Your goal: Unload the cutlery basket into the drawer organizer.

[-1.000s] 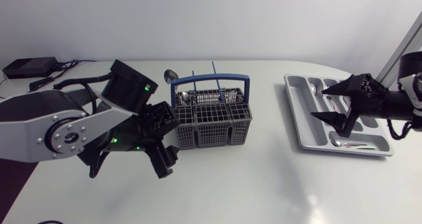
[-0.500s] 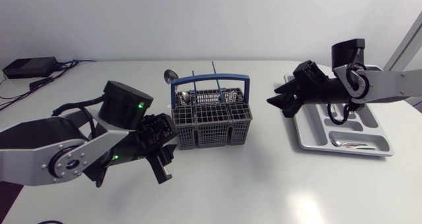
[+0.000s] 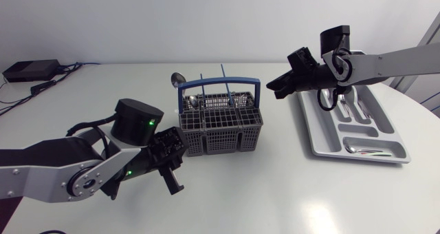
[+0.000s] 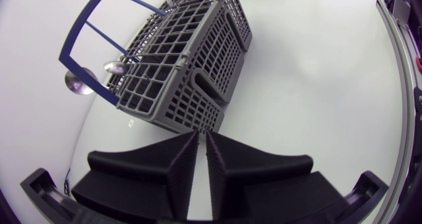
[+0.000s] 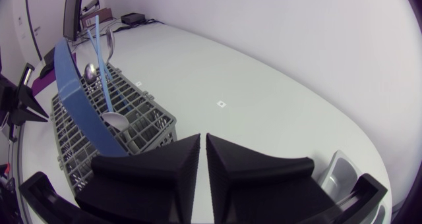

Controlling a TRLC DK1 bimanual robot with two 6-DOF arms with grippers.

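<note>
A smooth white desk (image 3: 275, 193) with a rounded edge fills most of the head view, and soft light glints off its near part. Behind it stands a plain pale wall (image 3: 206, 20). A black box (image 3: 31, 70) and dark cables (image 3: 48, 86) lie on its far left corner.

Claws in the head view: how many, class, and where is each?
2. The left claw sits at the near left corner of the basket; the right claw is between that basket and the drawer organizer. None seems hidden.
</note>
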